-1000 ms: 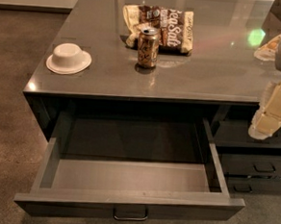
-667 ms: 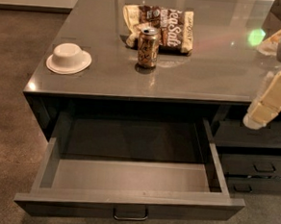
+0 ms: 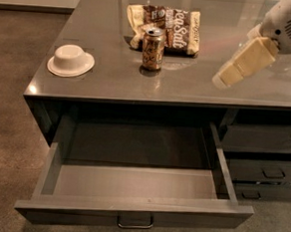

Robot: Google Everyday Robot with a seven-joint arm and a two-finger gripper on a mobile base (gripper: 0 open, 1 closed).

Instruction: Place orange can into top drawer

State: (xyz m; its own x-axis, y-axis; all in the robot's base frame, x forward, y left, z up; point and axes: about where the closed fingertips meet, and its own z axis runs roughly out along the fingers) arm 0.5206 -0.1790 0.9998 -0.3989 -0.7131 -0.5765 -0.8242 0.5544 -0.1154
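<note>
As tool point(image 3: 229, 74) hovers right, orange can point(image 3: 153, 49) stands apart.

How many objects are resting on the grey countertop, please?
3: a white bowl at left, the brownish-orange drink can at centre, a brown-and-cream snack bag behind it. The cream gripper hovers at right.

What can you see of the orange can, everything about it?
The orange can is a slim metal drink can, brownish-orange with dark lettering and a silver top. It stands upright on the grey countertop, just in front of the snack bag, nothing gripping it. The gripper hovers to the picture's right, apart from it.
</note>
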